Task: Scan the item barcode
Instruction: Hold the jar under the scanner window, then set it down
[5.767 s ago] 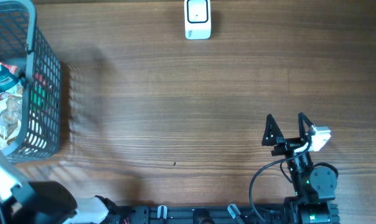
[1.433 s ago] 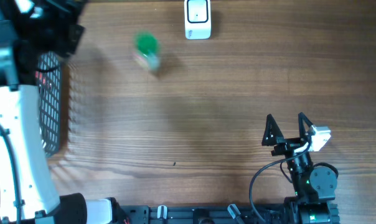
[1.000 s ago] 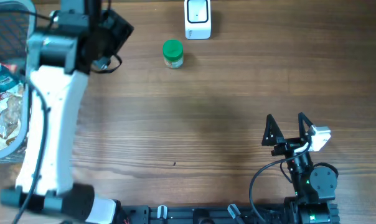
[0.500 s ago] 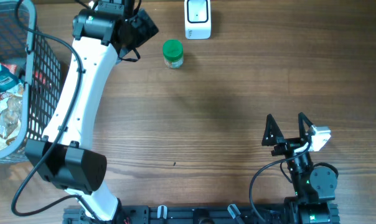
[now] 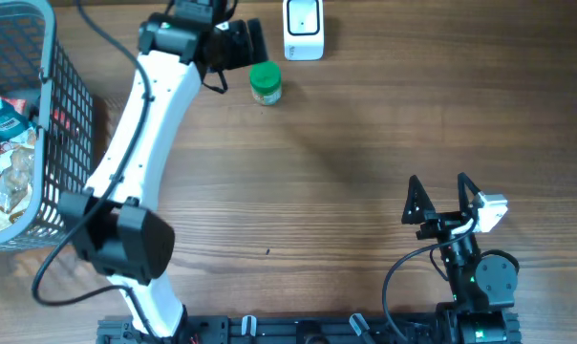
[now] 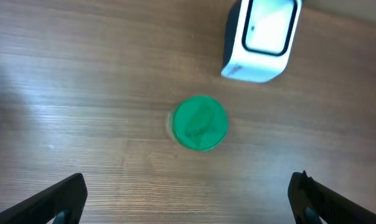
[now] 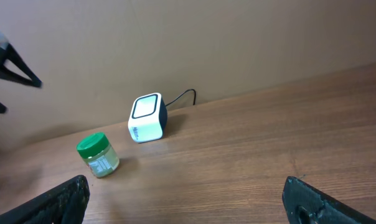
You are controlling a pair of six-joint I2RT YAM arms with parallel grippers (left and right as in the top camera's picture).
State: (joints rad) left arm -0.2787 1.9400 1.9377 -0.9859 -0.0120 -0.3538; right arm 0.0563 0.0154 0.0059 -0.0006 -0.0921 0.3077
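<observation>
Green plastic is capping the small jar that I am watching, and the jar is standing upright on the wooden table at the far edge, just beside the white barcode scanner and to its left from overhead. I am seeing the left gripper hovering next to that jar with its arm stretching across from the near left corner. Through the left wrist camera its two dark fingers are spreading as wide as they go, with nothing between them but bare wood; the jar is sitting ahead of the tips, apart from both, and the scanner is lying a little beyond it. I am finding the right gripper waiting near the front right of the table, well apart from the jar, its jaws also gaping wide and gripping nothing. From its wrist camera the jar's label is facing me, though the print is reading too small to make out. Grey plastic is forming the basket at the left edge, which is holding assorted packets.
</observation>
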